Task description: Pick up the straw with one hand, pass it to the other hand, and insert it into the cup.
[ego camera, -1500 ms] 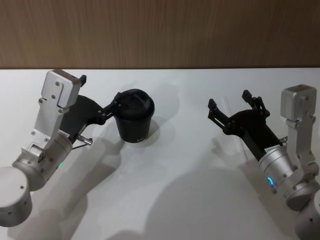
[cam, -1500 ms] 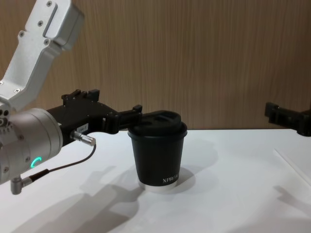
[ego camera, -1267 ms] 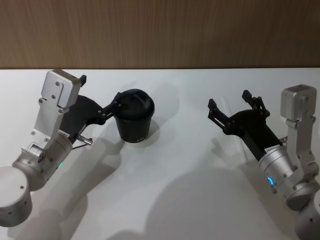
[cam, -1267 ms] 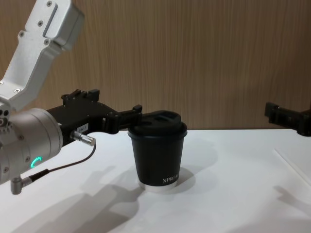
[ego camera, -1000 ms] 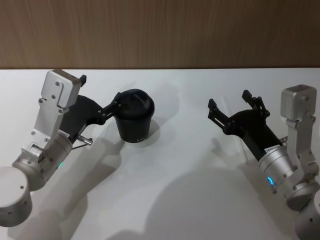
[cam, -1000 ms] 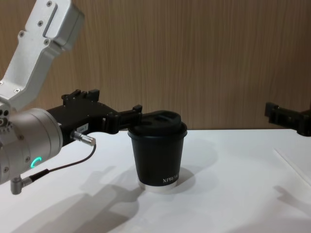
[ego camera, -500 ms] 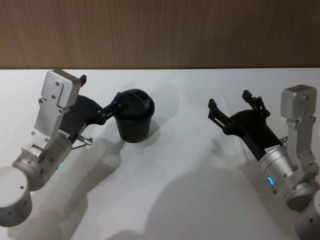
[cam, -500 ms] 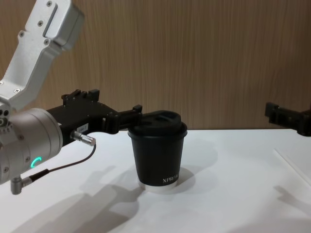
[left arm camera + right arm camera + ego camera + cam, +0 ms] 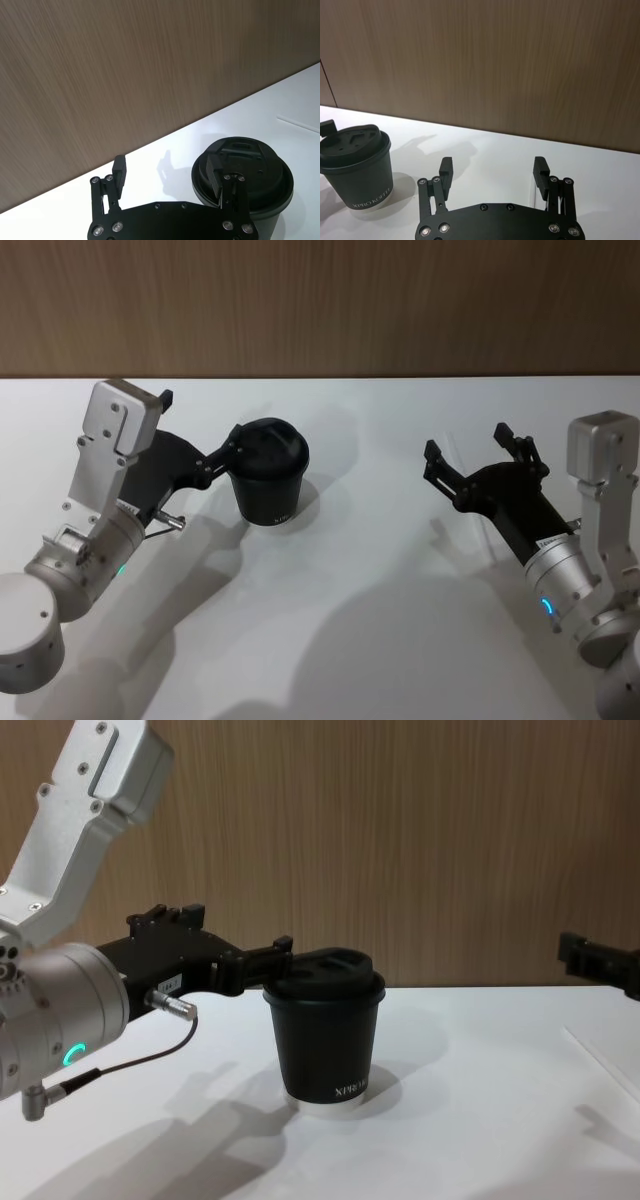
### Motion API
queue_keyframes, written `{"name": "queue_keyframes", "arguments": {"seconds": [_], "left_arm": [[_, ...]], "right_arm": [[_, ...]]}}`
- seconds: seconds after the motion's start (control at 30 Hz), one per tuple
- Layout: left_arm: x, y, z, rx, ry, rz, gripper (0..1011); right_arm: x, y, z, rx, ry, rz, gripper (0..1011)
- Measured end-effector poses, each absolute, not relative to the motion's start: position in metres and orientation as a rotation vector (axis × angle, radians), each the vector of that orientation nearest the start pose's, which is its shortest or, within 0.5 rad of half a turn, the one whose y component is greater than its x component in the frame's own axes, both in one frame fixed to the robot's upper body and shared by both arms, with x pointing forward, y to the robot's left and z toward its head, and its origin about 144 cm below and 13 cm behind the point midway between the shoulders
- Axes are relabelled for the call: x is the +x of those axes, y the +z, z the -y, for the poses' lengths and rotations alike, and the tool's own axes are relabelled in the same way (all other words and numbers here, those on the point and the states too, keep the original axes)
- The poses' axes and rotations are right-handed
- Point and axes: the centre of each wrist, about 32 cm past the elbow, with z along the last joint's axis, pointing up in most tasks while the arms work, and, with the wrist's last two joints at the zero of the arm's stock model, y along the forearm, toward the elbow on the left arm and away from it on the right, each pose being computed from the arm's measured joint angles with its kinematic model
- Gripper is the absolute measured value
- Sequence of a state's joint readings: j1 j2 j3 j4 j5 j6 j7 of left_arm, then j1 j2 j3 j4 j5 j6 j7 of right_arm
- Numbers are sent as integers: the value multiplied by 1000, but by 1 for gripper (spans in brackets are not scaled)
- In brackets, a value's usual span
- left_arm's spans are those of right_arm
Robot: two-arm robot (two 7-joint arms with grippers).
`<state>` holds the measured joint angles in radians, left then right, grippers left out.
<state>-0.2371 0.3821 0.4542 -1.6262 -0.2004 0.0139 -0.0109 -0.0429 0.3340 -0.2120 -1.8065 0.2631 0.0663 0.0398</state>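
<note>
The straw (image 9: 598, 1062) lies flat on the tabletop (image 9: 350, 640) at about three o'clock in the head view. It is under the right claw (image 9: 492, 170), which hangs spread wide with nothing held. The cup (image 9: 270, 478) stands upright at about ten o'clock. The left claw (image 9: 167, 174) is likewise wide open and empty, with one finger reaching over the lid rim and seemingly touching it.

Three risks are judged from this:
- **Pickup:** The straw is thin and flat against the surface, so it could be pushed along or missed if the right claw is brought down off its line or shut too high.
- **Cup:** The light cup could be tipped or shoved if the left claw is swung sideways before being lifted clear of the lid.
- **Handover:** A slipped or crooked hold would leave the straw misaligned with the sip opening.
</note>
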Motion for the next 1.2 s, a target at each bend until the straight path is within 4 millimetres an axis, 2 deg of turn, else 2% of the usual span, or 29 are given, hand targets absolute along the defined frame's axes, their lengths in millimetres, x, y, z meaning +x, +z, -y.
{"name": "queue_keyframes", "arguments": {"seconds": [0.63,1.2], "left_arm": [[492,1204,-198,61,1124,268,1003],[492,1204,-198,61,1124,268,1003]], "right_arm": [[429,1194,239,-75,-1299,36,1001],[434,1186,254,-153,-1302,-8,1001]]}}
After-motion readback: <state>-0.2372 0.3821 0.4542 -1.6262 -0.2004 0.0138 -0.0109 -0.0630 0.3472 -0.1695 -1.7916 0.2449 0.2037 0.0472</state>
